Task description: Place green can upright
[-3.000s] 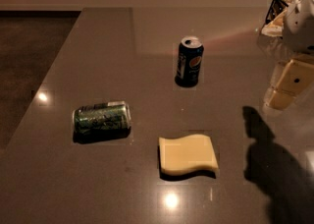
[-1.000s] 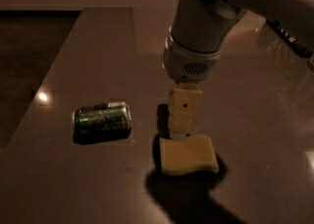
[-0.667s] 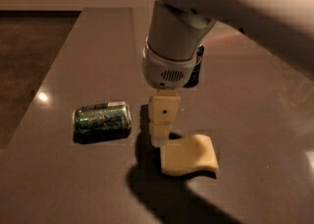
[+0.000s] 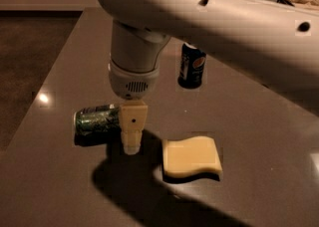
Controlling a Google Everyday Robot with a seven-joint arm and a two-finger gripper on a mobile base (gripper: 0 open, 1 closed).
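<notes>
The dark bench (image 4: pixel 264 136) ends along its left edge, with open surface between that edge and the green can (image 4: pixel 97 121) — on its side, left of centre, long axis running left–right. The hand (image 4: pixel 131 146) hangs at its right end; wide or narrow, I cannot tell. A yellow sponge (image 4: pixel 192 156) lies near on the right.

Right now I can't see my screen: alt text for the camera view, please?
The gripper hangs at the right end of a green can lying sideways on a dark table. A yellow sponge lies nearby; a Pepsi can stands behind.
</notes>
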